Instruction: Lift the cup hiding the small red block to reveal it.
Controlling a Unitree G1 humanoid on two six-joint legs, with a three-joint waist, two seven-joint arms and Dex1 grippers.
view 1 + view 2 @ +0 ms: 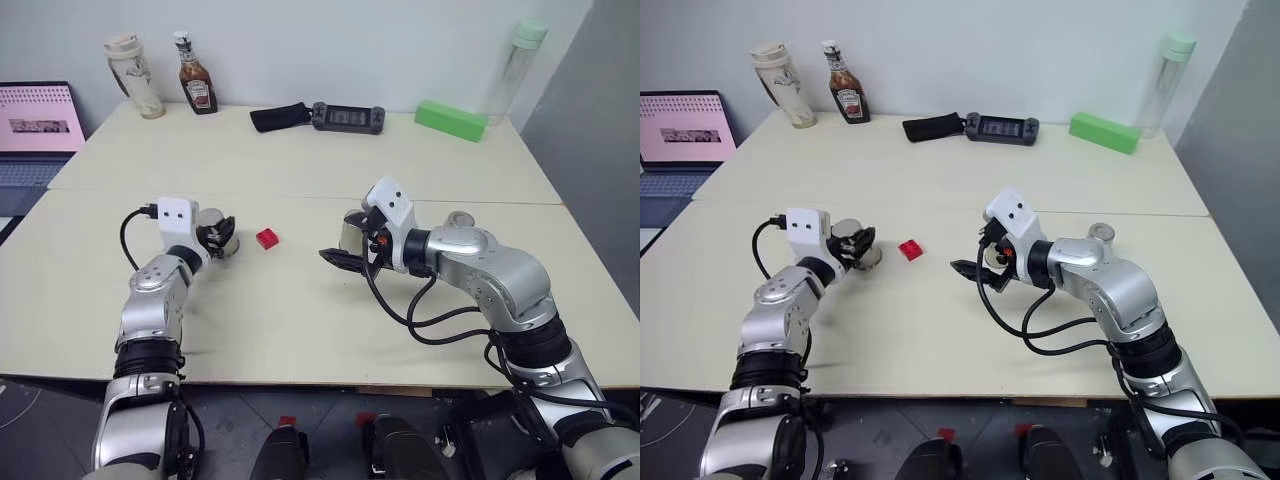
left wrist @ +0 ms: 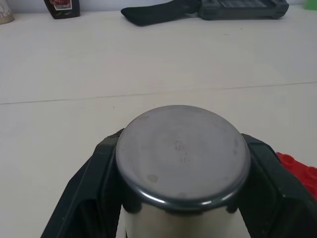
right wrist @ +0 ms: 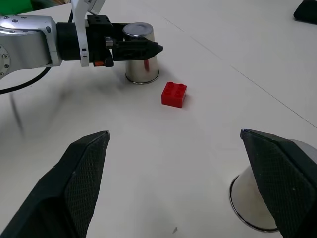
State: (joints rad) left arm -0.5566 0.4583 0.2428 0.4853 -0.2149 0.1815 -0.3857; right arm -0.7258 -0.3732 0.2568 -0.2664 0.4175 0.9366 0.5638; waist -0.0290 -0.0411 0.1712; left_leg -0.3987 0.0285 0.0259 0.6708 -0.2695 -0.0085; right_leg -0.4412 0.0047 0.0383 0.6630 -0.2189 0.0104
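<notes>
Left pincer (image 1: pixel 222 238) clamped on cup (image 1: pixel 214 230), cup beside small red block (image 1: pixel 267 238) on worktop (image 1: pixel 300 320). Block out in open. Reveal step looks done. Right pincer (image 3: pixel 176 163) wide apart, empty. Next: set cup down gently, let go.

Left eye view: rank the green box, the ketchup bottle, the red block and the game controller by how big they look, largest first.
1. Ketchup bottle, game controller and green box: look roughly alike, so unranked.
2. Red block: clearly smallest, though nearest the camera.
</notes>
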